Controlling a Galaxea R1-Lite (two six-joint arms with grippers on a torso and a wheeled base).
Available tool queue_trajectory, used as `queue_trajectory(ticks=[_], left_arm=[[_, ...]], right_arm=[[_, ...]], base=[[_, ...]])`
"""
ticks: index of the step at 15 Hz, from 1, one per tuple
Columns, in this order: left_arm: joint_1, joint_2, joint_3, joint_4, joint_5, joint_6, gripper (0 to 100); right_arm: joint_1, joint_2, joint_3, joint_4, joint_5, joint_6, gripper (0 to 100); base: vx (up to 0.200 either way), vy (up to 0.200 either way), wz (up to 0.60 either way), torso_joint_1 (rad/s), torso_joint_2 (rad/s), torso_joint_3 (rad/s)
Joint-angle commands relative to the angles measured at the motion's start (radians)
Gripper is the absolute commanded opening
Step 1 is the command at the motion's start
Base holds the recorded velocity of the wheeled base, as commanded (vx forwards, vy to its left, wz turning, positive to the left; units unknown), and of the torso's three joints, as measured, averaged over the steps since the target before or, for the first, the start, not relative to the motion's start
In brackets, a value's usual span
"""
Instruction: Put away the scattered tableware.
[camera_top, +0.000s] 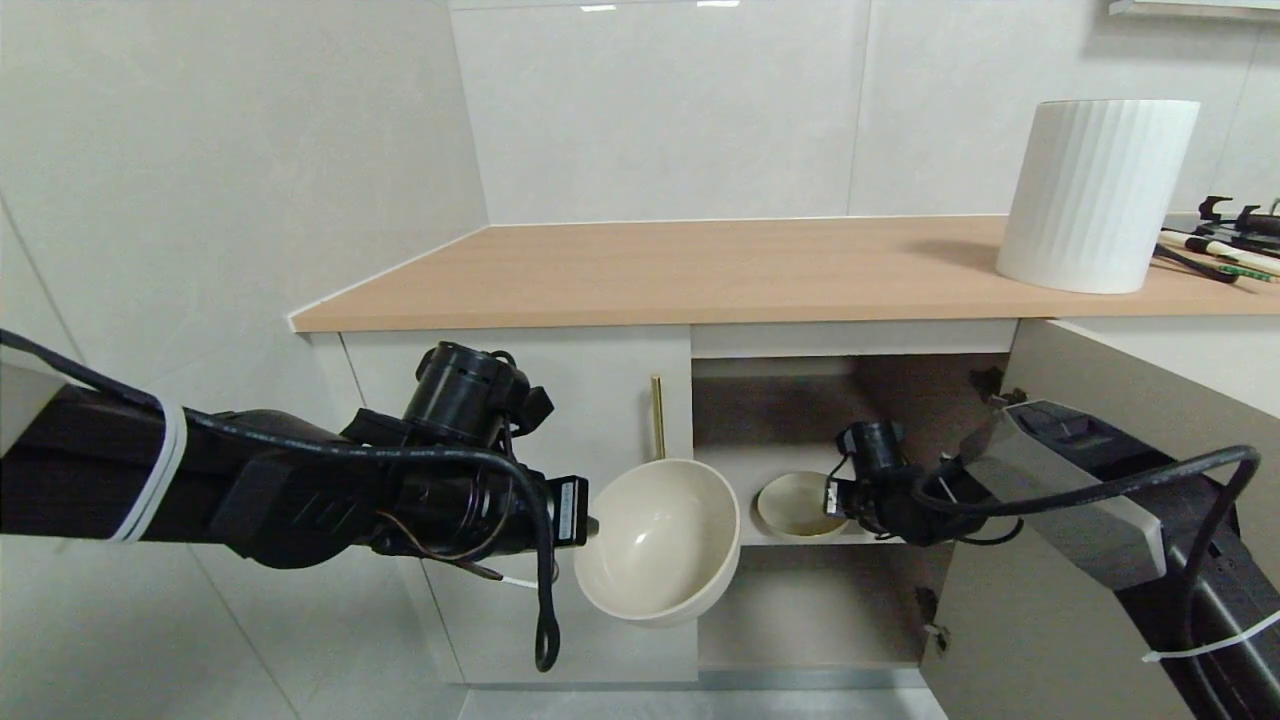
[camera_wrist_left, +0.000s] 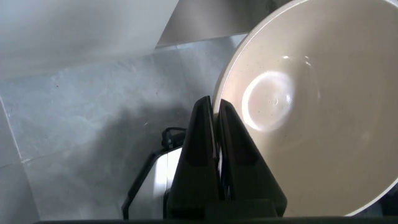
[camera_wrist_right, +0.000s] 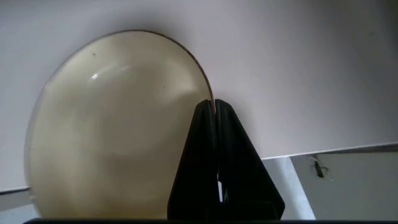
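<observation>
While left hand (camera_top: 592, 524) pinches the bowl (camera_top: 660, 545) by its rim beside the cupboard (camera_top: 600, 375), right hand (camera_top: 828, 497) grips the dish (camera_top: 792, 503) on the shelf (camera_top: 728, 466); that thin hold could slip, dropping the bowl.

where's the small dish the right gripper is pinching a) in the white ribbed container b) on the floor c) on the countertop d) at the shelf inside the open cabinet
d: the right gripper is shut on the small dish at the cabinet shelf, below the countertop.
</observation>
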Motion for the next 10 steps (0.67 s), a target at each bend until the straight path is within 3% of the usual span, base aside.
queue_trajectory(ticks=[1, 10], left_arm=[[0.000, 0.002, 0.000, 0.000, 0.000, -0.001, 0], [0.000, 0.008, -0.002, -0.002, 0.002, -0.001, 0]], right_arm=[[0.000, 0.029, -0.055, 0.016, -0.006, 0.005, 0], [-0.009, 0.106, -0.222, 0.089, -0.064, 0.024, 0]], base=[[0.000, 0.000, 0.00, 0.000, 0.00, 0.000], [0.000, 0.000, 0.00, 0.000, 0.00, 0.000]])
